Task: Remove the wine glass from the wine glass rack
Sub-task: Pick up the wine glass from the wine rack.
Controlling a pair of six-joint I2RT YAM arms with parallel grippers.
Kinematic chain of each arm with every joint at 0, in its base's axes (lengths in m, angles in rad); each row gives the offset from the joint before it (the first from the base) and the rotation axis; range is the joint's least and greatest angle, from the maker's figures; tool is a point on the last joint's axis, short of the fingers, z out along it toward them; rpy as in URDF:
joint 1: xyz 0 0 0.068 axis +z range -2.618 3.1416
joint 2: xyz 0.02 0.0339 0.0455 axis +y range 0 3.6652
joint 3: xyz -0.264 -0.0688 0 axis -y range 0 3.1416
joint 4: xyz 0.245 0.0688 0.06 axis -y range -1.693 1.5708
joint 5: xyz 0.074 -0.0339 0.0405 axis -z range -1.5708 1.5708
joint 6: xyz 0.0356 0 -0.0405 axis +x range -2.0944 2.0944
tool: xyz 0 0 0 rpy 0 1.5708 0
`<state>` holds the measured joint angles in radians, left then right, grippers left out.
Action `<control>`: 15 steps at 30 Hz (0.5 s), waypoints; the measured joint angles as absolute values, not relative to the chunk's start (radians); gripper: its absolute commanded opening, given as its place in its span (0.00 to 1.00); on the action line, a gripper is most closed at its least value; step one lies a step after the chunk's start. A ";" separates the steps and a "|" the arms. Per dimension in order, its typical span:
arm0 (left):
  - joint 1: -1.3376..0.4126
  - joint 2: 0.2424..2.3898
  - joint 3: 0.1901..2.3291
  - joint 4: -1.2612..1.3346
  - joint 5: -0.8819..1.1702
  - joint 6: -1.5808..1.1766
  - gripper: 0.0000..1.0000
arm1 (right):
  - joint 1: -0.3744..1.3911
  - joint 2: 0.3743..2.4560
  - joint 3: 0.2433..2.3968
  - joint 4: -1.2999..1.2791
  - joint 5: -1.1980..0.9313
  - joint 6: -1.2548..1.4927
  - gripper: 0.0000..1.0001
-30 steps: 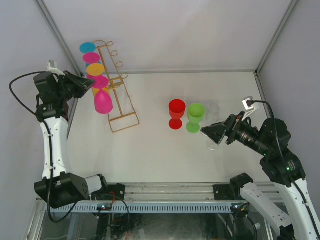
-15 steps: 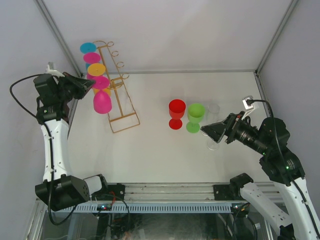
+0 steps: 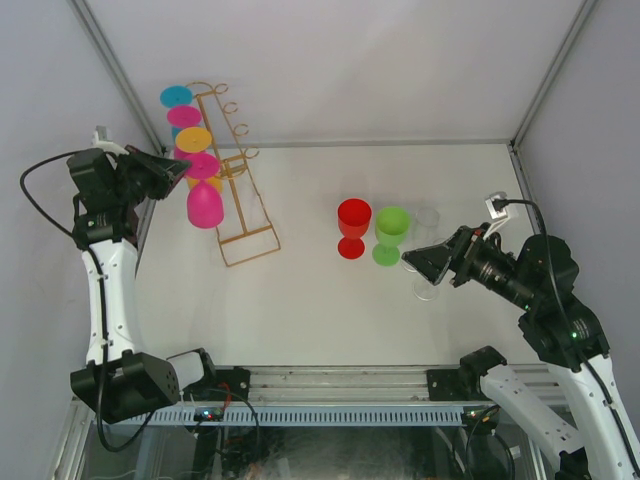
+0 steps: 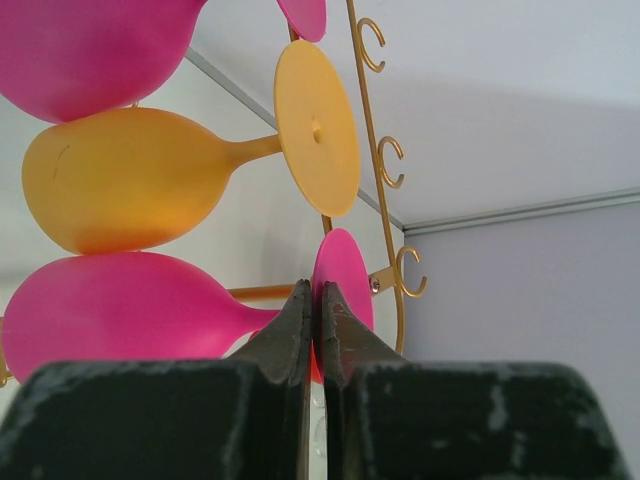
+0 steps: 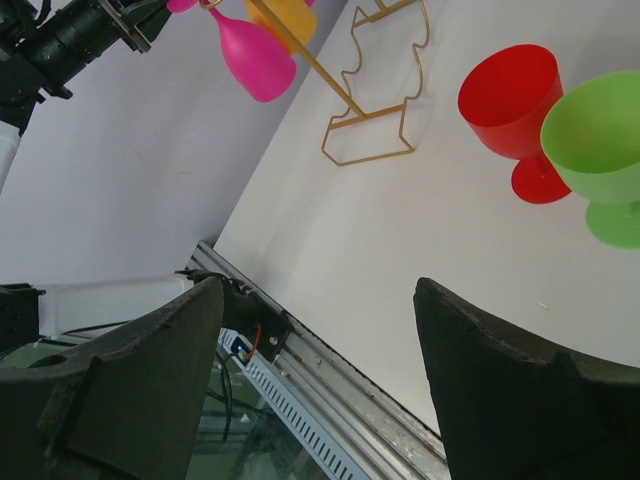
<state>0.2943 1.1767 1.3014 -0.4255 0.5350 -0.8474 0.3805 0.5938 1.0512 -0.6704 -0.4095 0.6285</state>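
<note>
Both fingers of the left gripper [image 4: 313,296] are pressed almost together, with only a slit between them. A sliver of pink in that slit puts them on the foot rim of the pink wine glass [image 4: 120,315]. This is the lowest glass on the wine glass rack [image 4: 390,280], at the table's [image 3: 330,310] far left. It hangs inverted, long axis about vertical, foot up and bowl down. In the left wrist view the axis runs across the frame, bowl left and foot right. Just above it hangs a yellow glass [image 4: 130,190], bowls nearly touching, then an upper pink glass [image 4: 90,50]. A cyan glass [image 3: 176,95] on top shows only in the top view. Empty hooks curl off the far side of the spine. The rack's rectangular base shows only in the top and right wrist views, and only the left wrist view shows the pinch. The right gripper [image 5: 318,300] is spread wide and holds nothing, at mid-right. Just beyond it stand a red glass [image 3: 353,217], a green glass [image 3: 392,225] and a faint clear glass [image 3: 428,218], upright in a row, well apart from the rack.
</note>
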 measured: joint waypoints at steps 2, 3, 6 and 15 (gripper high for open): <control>0.294 1.176 1.301 -0.428 0.535 -0.856 0.02 | 0.381 0.594 1.048 -0.673 -0.402 0.628 0.76; 0.294 1.175 1.301 -0.429 0.535 -0.858 0.02 | 0.381 0.594 1.047 -0.675 -0.400 0.628 0.76; 0.294 1.174 1.301 -0.431 0.535 -0.865 0.02 | 0.381 0.594 1.045 -0.685 -0.396 0.628 0.76; 0.294 1.138 1.301 -0.453 0.518 -0.863 0.03 | 0.381 0.595 1.040 -0.693 -0.390 0.629 0.76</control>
<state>0.2943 1.1378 1.3014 -0.4534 0.5179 -0.8631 0.3805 0.5949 1.0405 -0.6933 -0.3904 0.6289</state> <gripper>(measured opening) 0.035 0.760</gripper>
